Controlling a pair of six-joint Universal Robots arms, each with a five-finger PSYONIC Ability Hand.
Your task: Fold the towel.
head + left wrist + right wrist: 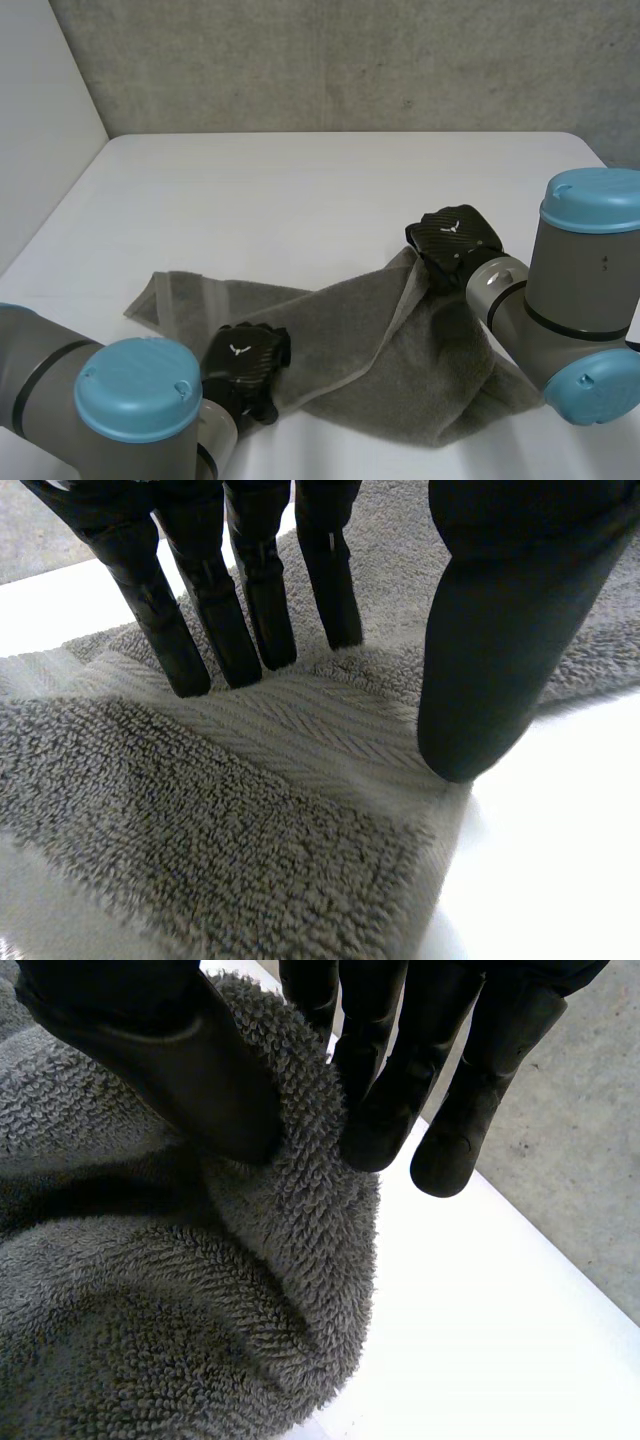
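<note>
Towel (340, 340), grey looped terry, rumpled

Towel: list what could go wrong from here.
1. The right hand pinches only a small ridge of the grey towel between thumb and fingers; it may slip out when lifted.
2. The left hand just presses near an edge with straight fingers, so the grey towel might drag.

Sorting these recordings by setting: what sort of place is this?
Probably a robotics lab bench: a plain white table against a rough grey concrete wall, with a grey terry towel on it.
</note>
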